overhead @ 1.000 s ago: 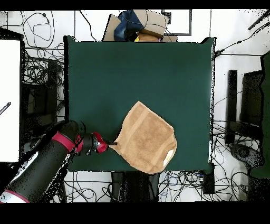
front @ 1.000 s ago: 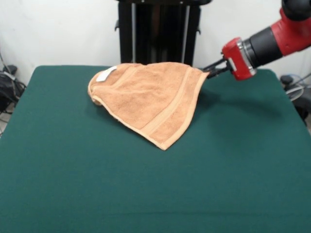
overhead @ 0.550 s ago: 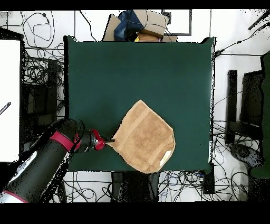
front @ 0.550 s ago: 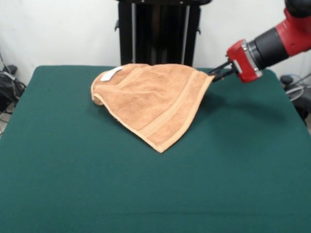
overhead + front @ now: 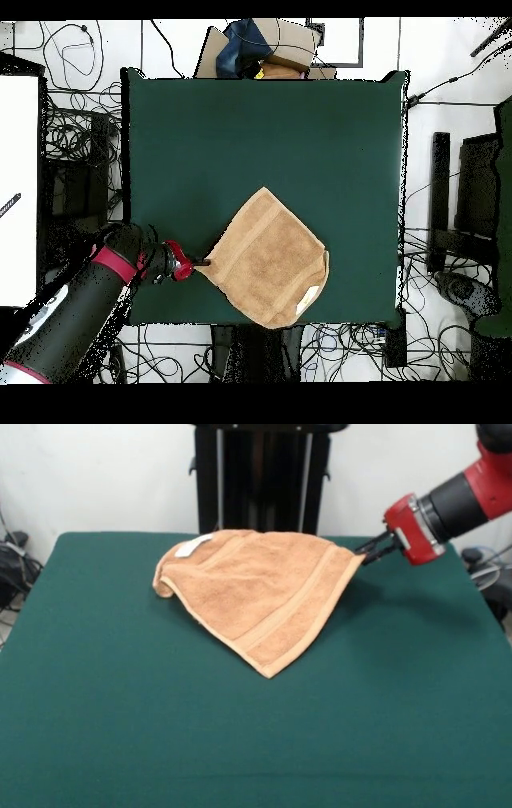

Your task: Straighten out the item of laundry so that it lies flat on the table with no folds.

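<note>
Towel (image 5: pixel 256 588) bunched on green table (image 5: pixel 120 728), small white label (image 5: pixel 189 546) unreadable; jaws pinching its corner

White wall (image 5: pixel 104 472) behind, a black upright frame (image 5: pixel 260 476) against it, cables (image 5: pixel 70 130) tangled across the pale floor

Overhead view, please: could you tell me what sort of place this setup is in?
Most likely a robotics lab or test cell. A green table fills the middle, tangled cables cover the floor around it, and a red and black arm's pincer holds a corner of an orange towel.
</note>
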